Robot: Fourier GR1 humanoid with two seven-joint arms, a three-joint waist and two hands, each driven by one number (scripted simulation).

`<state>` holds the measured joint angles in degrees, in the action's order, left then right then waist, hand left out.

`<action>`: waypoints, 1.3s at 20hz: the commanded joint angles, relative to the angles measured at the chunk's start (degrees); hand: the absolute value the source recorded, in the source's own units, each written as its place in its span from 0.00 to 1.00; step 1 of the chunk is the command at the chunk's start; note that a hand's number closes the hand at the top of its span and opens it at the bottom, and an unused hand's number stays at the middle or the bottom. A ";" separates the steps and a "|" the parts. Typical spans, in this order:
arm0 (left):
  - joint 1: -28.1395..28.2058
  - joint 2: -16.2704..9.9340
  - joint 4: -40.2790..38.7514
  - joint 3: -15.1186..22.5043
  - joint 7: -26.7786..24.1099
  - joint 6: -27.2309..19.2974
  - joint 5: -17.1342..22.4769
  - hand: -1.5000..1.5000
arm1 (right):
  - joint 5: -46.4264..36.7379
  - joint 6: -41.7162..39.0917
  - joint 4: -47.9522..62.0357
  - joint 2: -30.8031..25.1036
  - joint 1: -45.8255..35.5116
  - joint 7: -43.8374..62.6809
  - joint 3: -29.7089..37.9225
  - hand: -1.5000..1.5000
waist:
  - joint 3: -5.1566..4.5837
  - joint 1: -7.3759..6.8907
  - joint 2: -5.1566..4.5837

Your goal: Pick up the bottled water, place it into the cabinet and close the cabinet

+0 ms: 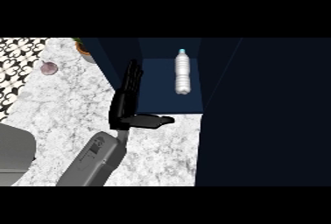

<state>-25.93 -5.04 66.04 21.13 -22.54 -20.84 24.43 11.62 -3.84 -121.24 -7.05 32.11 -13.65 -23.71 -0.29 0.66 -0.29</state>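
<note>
The clear water bottle point(183, 73) with a light blue cap stands upright inside the dark blue cabinet point(169, 103), cap pointing up. My left hand point(127, 98) is to the bottle's left, at the cabinet's open left door point(111, 57). Its fingers are straight and lie along the door's edge, with the thumb sticking out to the right over the counter in front of the shelf. The hand is open, holds nothing and is apart from the bottle. My right hand does not show.
A wide dark cabinet panel point(262, 113) fills the right side. On the white marble counter point(65, 109) a purple onion-like bulb point(48, 67) and a potted plant point(84, 49) sit at the far left. A grey object point(13, 153) is at the lower left.
</note>
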 commanded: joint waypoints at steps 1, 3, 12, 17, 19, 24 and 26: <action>-2.15 -5.14 5.00 -4.58 0.34 1.95 0.29 0.00 | 2.35 -1.35 0.58 -1.23 -0.48 -0.58 2.35 0.00 | 0.31 -0.65 0.42; 4.29 -4.17 10.33 -2.37 0.69 2.33 0.16 0.00 | -2.72 1.39 -0.44 0.71 2.04 -1.48 -3.52 0.00 | 0.29 -0.73 0.53; 17.53 -4.71 33.70 2.78 6.69 -0.72 -2.40 0.00 | -0.55 1.40 -2.15 -1.31 1.01 1.00 -1.96 0.00 | 0.30 -0.88 0.50; 24.07 -7.02 44.71 3.64 12.03 0.46 -1.27 0.00 | -3.65 3.00 -2.66 -1.32 0.90 0.98 -4.46 0.00 | 0.29 -0.95 0.49; 24.22 -7.28 46.49 4.67 14.01 0.31 -2.00 0.00 | -3.15 -1.10 0.36 -4.97 1.28 -3.03 -1.93 0.00 | 0.32 -0.75 0.47; 35.69 -9.32 54.96 8.62 9.31 1.71 -2.86 0.00 | -8.26 -0.97 -6.31 -8.02 -0.40 8.46 -8.12 1.00 | 0.24 -1.49 0.55; 38.54 -11.12 54.25 4.97 7.32 3.59 -0.70 0.00 | -7.94 -4.81 -7.19 -12.12 1.82 5.31 -7.44 1.00 | 0.25 -1.13 0.53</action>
<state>7.21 -13.61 116.59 28.18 -13.95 -18.74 22.20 5.42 -5.42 -126.48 -15.22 33.05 -9.25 -28.90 -0.01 -0.43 0.22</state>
